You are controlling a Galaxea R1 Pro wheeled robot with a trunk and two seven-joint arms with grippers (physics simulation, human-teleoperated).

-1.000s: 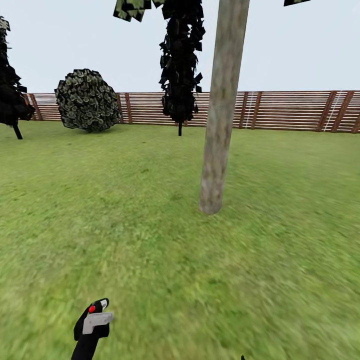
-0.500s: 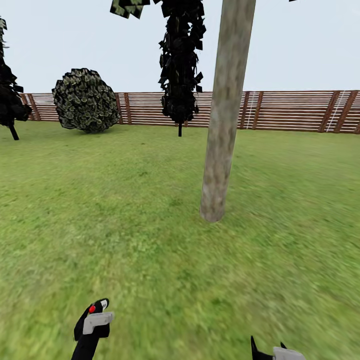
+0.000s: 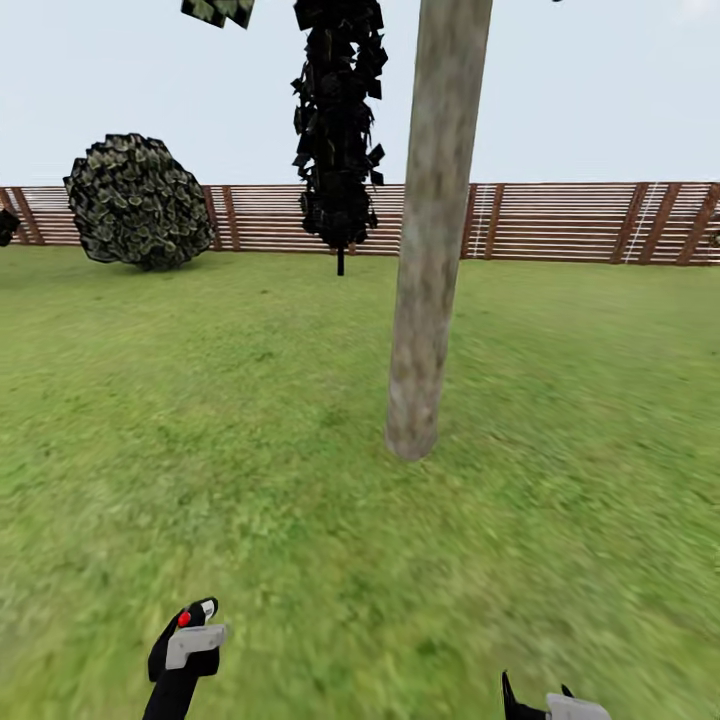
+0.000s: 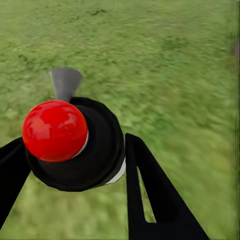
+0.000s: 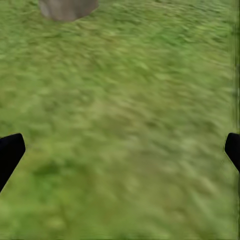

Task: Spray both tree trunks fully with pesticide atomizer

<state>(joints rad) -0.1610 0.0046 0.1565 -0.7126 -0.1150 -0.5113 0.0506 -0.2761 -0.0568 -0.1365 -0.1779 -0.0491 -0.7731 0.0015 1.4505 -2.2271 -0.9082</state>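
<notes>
The left end effector (image 4: 75, 165) pinches the pesticide atomizer (image 4: 75, 145), low over the lawn (image 3: 200, 420). The right end effector (image 5: 120, 150) is spread wide. The tree trunk (image 3: 425, 250) stands ahead, so spraying comes next: aim the nozzle at the bark.

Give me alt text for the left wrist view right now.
The left gripper is shut on the pesticide atomizer, a black body with a glossy red knob and grey nozzle, held over blurred green lawn.

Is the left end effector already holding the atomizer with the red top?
Yes, its black fingers flank the atomizer, which sits between them above the lawn.
</notes>
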